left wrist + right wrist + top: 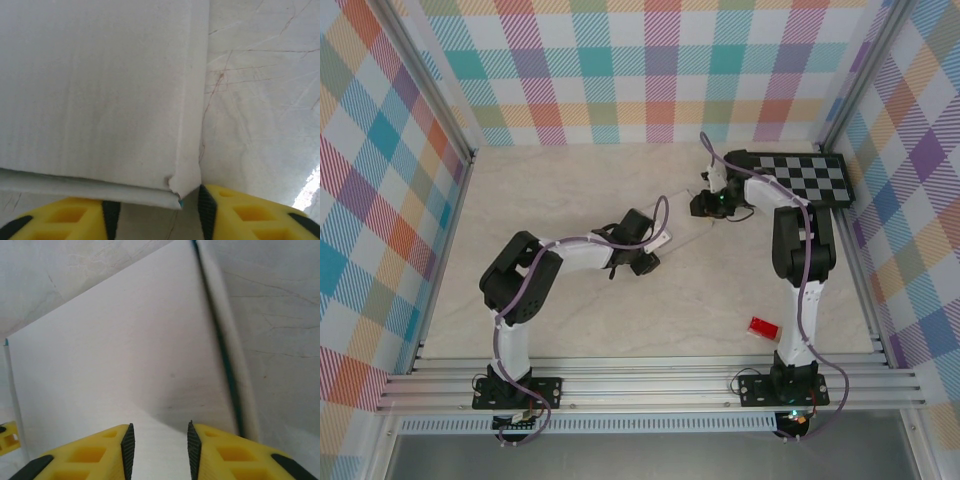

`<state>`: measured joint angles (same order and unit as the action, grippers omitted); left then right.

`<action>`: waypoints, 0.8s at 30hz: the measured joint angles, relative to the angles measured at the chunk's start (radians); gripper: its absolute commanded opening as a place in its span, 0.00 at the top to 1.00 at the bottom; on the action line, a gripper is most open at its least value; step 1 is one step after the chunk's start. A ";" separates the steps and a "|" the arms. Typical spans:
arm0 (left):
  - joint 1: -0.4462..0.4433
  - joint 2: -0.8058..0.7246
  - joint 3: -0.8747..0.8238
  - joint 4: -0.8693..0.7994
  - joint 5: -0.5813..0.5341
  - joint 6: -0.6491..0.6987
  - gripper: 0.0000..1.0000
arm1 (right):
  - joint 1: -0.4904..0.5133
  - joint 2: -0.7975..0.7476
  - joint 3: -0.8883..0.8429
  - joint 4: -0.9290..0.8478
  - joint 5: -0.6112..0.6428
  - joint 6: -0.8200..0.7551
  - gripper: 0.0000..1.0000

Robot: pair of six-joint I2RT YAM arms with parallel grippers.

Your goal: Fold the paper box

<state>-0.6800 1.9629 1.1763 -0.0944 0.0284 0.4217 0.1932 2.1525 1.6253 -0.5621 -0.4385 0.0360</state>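
This is a robotics lab cell rather than a lived-in room. Beyond the left gripper [157, 215] and the right gripper [160, 440], plaid printed panels [620, 70] wall in the space, held by aluminium posts [424, 80]. Near the right gripper, to its right, lies a black-and-white checkerboard [800, 178]. A marble-look tabletop [570, 180] lies under both grippers. Behind them, both arms are bolted to slotted aluminium rails [650, 385].

Pale marbled table [570, 190] bears paper box [100, 90], checkerboard [800, 178], red block [763, 328].
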 measured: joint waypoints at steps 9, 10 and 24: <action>-0.016 0.002 -0.008 0.018 0.006 0.019 0.81 | 0.005 0.001 -0.005 -0.014 -0.016 0.002 0.67; -0.016 0.002 -0.009 0.019 0.006 0.018 0.80 | 0.005 0.001 -0.009 -0.011 -0.016 0.003 0.66; 0.105 -0.151 -0.185 0.082 0.031 -0.155 0.60 | -0.051 -0.159 -0.133 -0.002 0.015 0.150 0.53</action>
<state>-0.5755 1.8118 0.9913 -0.0120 0.0589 0.2665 0.1417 1.9934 1.4925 -0.5640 -0.4236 0.1860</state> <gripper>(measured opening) 0.387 0.445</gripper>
